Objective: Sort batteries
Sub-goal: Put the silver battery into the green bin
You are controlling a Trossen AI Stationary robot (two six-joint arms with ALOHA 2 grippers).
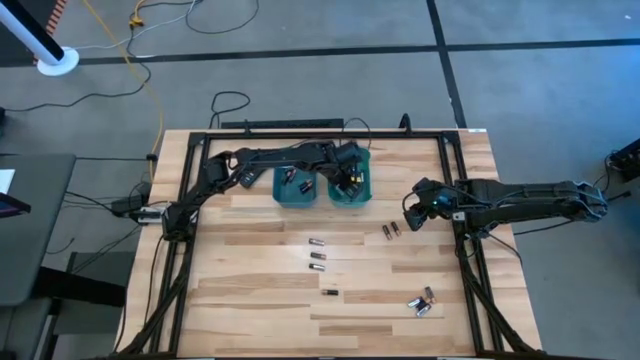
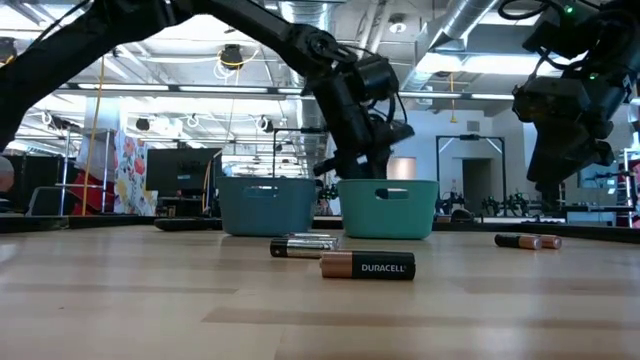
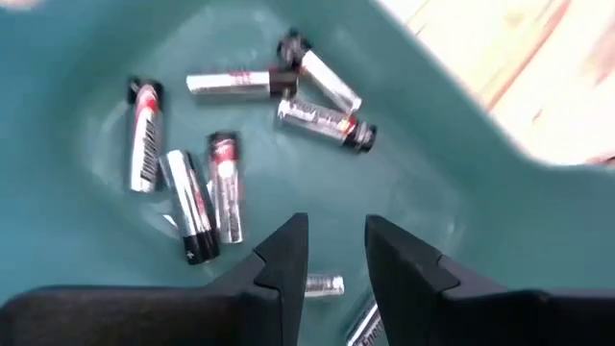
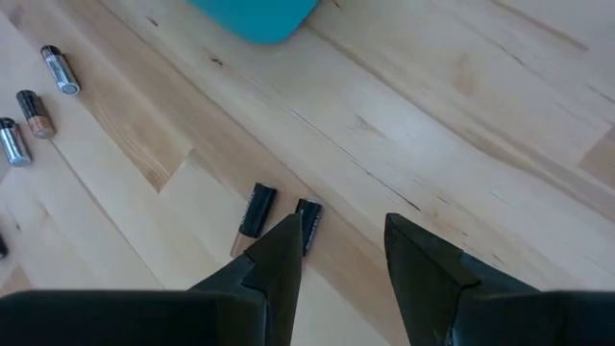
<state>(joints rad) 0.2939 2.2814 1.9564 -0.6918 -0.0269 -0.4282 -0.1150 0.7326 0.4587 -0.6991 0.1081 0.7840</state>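
Left gripper (image 3: 334,252): over the right teal bin (image 1: 350,190), fingers parted, holding nothing.
Right gripper (image 4: 338,248): above two copper-ended cells (image 4: 258,210) on the table (image 1: 260,300), fingers apart, empty.
Batteries in bin (image 3: 207,197): silver cells, red-and-black bands, print unreadable.
Loose batteries: scattered on the table in front of the bins.
Nearest battery (image 2: 367,265): black and copper, reads "DURACELL".

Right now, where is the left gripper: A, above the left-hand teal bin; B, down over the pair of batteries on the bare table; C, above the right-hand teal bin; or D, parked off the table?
C: in the high view the left gripper sits over the right-hand teal bin, and its wrist view looks past empty, parted fingers at silvery batteries on that bin's floor.
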